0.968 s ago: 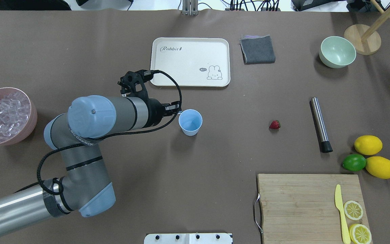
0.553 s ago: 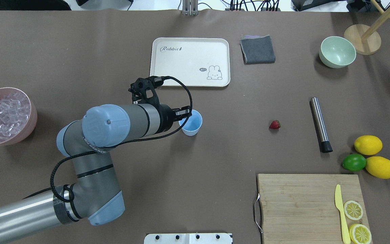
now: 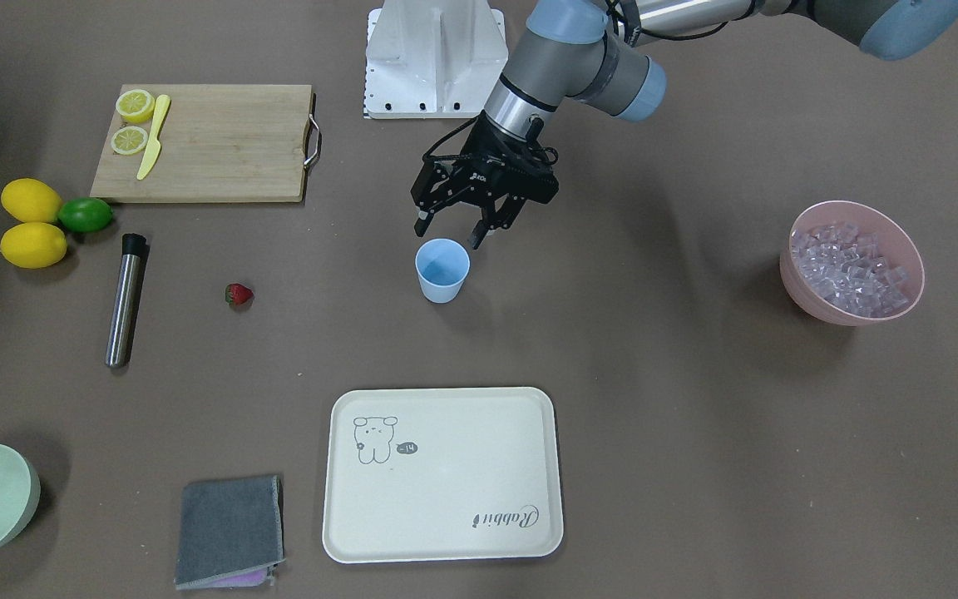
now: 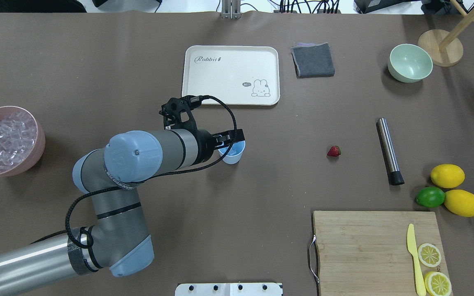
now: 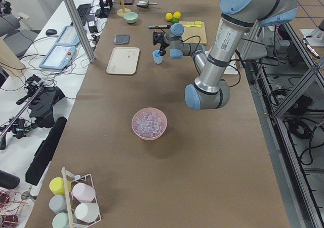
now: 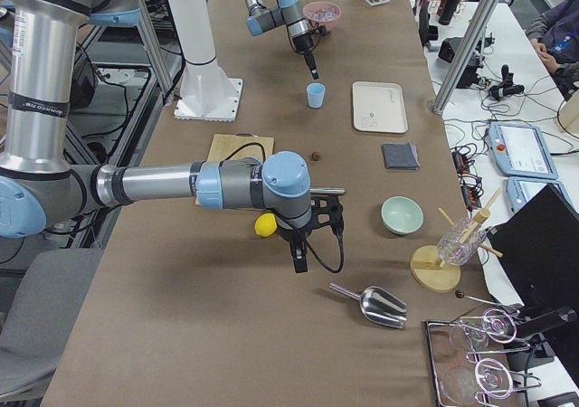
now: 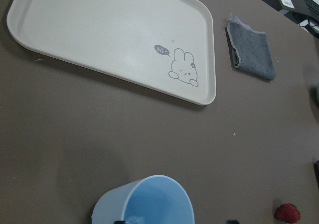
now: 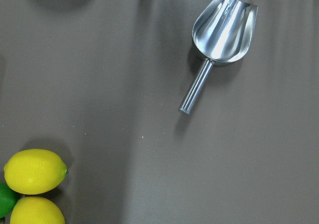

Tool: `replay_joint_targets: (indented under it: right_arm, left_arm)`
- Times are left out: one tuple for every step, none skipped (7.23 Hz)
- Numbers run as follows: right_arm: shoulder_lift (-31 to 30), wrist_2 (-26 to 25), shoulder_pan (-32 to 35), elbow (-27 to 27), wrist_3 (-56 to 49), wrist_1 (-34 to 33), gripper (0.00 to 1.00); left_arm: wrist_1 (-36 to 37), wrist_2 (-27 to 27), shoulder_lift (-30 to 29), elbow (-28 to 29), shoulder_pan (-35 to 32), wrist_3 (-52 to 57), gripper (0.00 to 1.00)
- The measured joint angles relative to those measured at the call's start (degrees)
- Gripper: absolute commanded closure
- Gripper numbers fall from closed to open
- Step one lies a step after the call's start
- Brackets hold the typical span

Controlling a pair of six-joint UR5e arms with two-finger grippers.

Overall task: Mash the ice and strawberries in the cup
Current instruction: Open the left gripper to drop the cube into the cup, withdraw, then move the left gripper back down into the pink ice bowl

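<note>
The left claw (image 3: 448, 235) hangs with its fingers spread, just above the far rim of the cup (image 3: 442, 270) (a light-blue one, upright on the bench (image 3: 612, 349)). The strawberry (image 3: 239, 294) lies on the bench well apart from this claw, toward the robot's right side. The ice (image 3: 849, 259) fills a pink bowl (image 3: 803, 291) far to the other side. The right claw (image 6: 298, 260) hovers near a metal scoop (image 8: 224, 25); it is spread
</note>
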Motion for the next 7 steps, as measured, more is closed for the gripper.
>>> replay_joint_targets:
  right_arm:
    - [0.00,0.00,0.00,0.00,0.01,-0.02,0.00]
    - [-0.01,0.00,0.00,0.00,0.01,-0.02,0.00]
    - [-0.01,0.00,0.00,-0.01,0.01,-0.02,0.00]
    - [-0.03,0.00,0.00,-0.05,0.01,-0.02,0.00]
    - [-0.07,0.00,0.00,-0.10,0.00,-0.03,0.00]
    - [-0.11,0.00,0.00,-0.14,-0.05,-0.03,0.00]
    - [-0.13,0.00,0.00,-0.16,-0.06,-0.03,0.00]
  left_arm:
    - [0.21,-0.01,0.50,-0.20,-0.06,0.14,0.02]
    - [1.77,-0.29,1.54,-1.28,-0.23,0.76,0.01]
    - [6.79,-1.39,2.72,-4.28,-0.54,2.94,0.00]
    - [15.15,-3.24,3.65,-8.68,-1.13,6.70,0.00]
    - [23.55,-5.78,5.10,-12.92,-2.47,10.92,0.00]
    - [29.54,-8.87,8.18,-16.39,-5.03,16.42,0.00]
    - [32.45,-11.53,12.85,-19.22,-8.50,24.16,0.00]
